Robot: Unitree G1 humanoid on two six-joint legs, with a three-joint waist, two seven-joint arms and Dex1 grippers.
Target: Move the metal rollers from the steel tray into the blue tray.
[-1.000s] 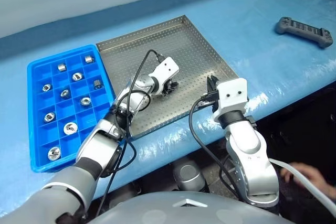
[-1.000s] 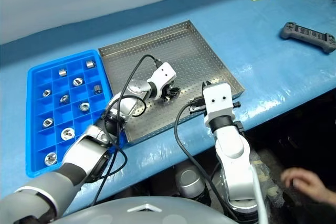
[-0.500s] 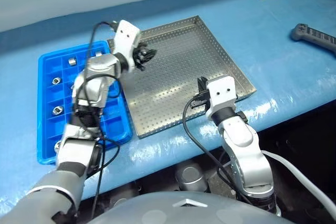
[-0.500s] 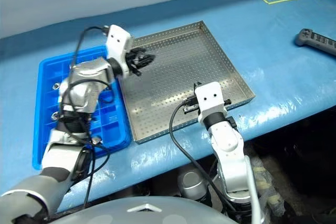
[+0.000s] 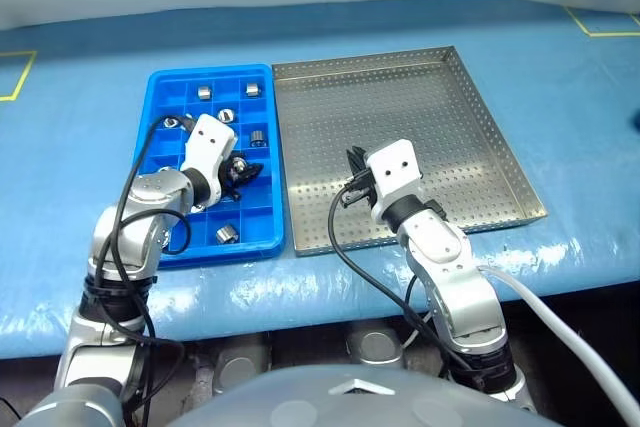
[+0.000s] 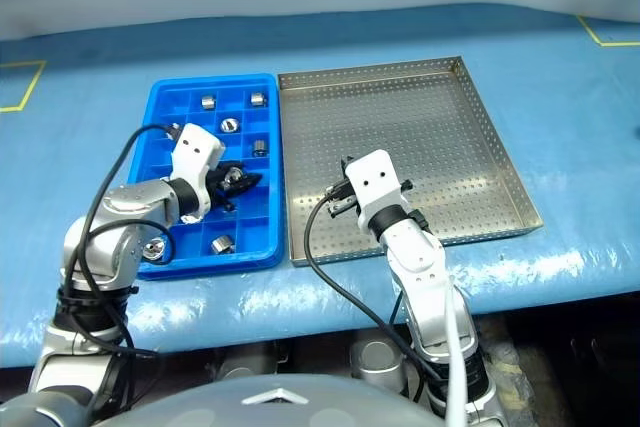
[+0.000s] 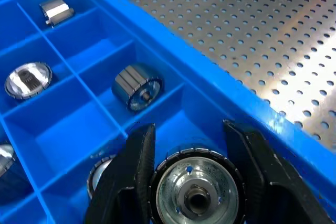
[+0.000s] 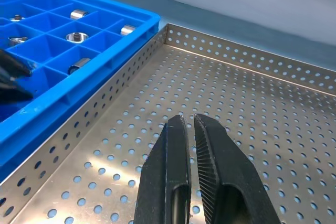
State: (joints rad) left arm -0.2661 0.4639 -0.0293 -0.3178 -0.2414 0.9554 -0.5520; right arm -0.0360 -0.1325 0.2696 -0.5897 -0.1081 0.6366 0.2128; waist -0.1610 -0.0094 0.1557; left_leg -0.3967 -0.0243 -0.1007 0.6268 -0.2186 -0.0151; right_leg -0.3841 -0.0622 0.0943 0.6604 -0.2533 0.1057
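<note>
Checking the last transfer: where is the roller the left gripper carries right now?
The roller sits clamped in the left gripper, above the blue tray, on its side nearest the steel tray.

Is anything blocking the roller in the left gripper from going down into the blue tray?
Nothing visible does. The left gripper holds a metal roller over the blue tray; the compartment under it looks open, though another roller sits next to it.
</note>
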